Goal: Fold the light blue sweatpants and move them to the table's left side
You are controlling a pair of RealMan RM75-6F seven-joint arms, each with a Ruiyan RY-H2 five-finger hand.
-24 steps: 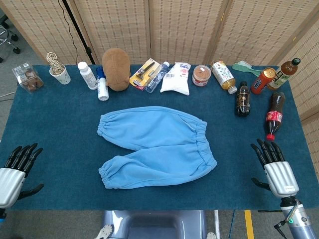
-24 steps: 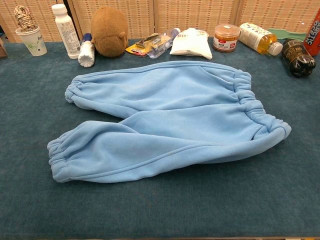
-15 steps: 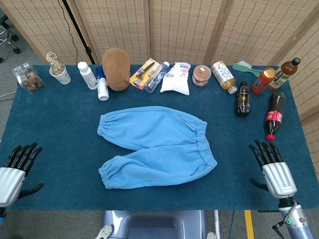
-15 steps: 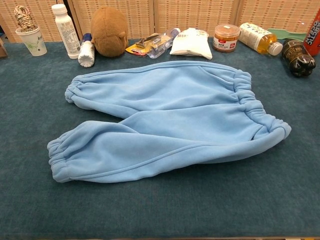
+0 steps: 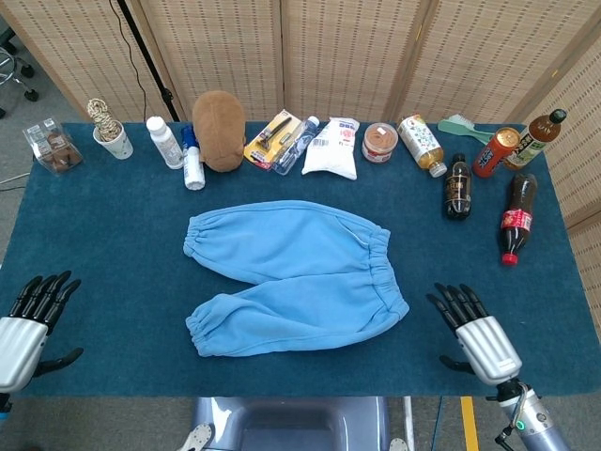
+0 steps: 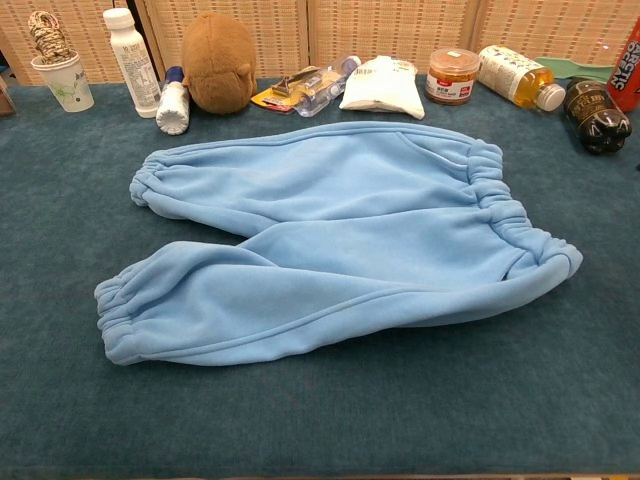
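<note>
The light blue sweatpants point(image 5: 296, 272) point(image 6: 330, 245) lie spread flat in the middle of the blue table, waistband to the right, both leg cuffs to the left. My right hand point(image 5: 472, 331) hovers near the front edge, a little right of the waistband, fingers apart and holding nothing. At the front left corner my left hand point(image 5: 30, 319) is likewise open and empty, far from the cuffs. The chest view shows neither hand.
Along the back edge stand a cup with rope point(image 5: 113, 134), white bottles point(image 5: 166, 142), a brown plush point(image 5: 219, 116), packets point(image 5: 333, 147), a jar point(image 5: 379, 141) and several drink bottles point(image 5: 457, 186). A cola bottle point(image 5: 516, 219) lies at the right.
My right hand has moved left toward the waistband along the front edge. The left hand and the sweatpants have stayed put.
</note>
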